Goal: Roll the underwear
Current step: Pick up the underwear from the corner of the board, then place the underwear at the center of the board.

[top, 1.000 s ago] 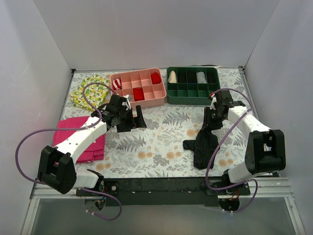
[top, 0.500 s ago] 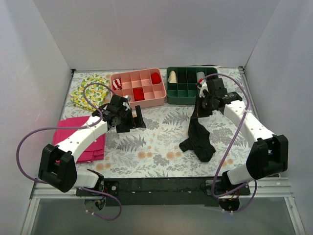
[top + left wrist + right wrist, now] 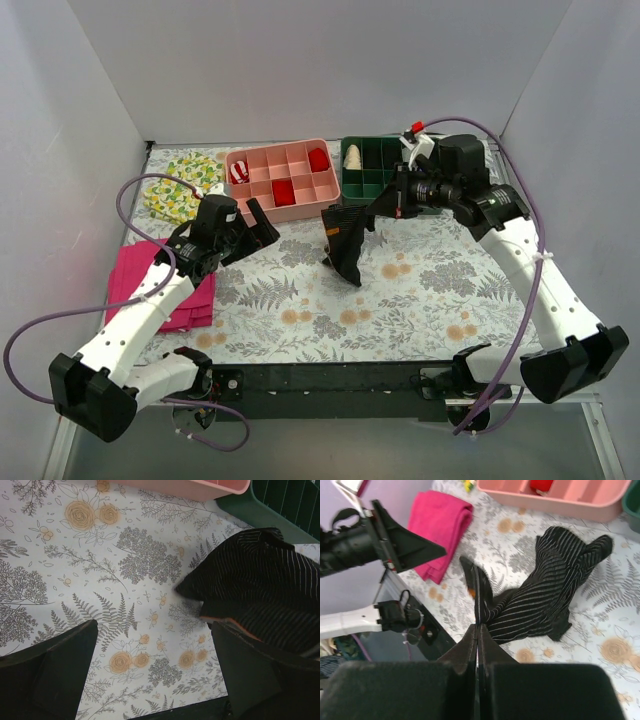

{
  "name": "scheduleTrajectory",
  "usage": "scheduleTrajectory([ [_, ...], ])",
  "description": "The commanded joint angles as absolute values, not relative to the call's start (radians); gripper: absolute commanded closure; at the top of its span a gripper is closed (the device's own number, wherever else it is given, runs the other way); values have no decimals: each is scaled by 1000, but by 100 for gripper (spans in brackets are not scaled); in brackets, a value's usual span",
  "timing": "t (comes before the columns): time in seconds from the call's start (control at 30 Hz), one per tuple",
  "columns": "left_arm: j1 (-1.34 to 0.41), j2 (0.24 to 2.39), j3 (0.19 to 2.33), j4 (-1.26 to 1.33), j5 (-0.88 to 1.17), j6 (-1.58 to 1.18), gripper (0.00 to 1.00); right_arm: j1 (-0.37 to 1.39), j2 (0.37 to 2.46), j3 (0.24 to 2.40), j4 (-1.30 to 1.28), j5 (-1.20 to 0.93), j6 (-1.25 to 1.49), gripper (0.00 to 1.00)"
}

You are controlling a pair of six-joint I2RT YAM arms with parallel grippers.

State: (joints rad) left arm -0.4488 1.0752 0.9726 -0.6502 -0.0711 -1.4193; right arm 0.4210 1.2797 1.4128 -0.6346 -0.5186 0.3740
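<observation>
The underwear (image 3: 346,243) is black with thin pale stripes. It hangs from my right gripper (image 3: 377,211) above the middle of the floral mat, its lower end at or near the mat. In the right wrist view my right gripper (image 3: 478,626) is shut on a thin edge of the underwear (image 3: 555,600), which spreads away below it. My left gripper (image 3: 262,227) is open and empty, left of the garment. In the left wrist view my left gripper (image 3: 155,680) has its jaws wide apart over the mat, with the underwear (image 3: 260,580) at the upper right.
A pink divided tray (image 3: 283,181) and a green divided tray (image 3: 372,184) stand at the back. A folded magenta cloth (image 3: 145,262) lies at the left, with a lemon-print cloth (image 3: 175,185) behind it. White walls enclose the table.
My right gripper has lifted the underwear and carried it left, from the right side to the middle. My left arm has drawn back to the left, gripper still open.
</observation>
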Motion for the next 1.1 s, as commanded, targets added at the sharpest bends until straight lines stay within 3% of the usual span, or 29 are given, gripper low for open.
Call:
scheduleTrajectory([
  [0.0,-451,1058,959,-658,-120,-1442,2,422,1240,1431,-526,-609,465,99],
  [0.3,-451,1048,953,-635,-98,-1427,2,437,1197,1495,-469,-643,572,99],
  [0.63,-451,1094,959,-595,-26,-1381,2,439,1068,1532,-627,-450,569,99],
  [1.07,-451,1105,983,-627,-52,-1376,2,578,1124,1431,-456,-554,641,99],
])
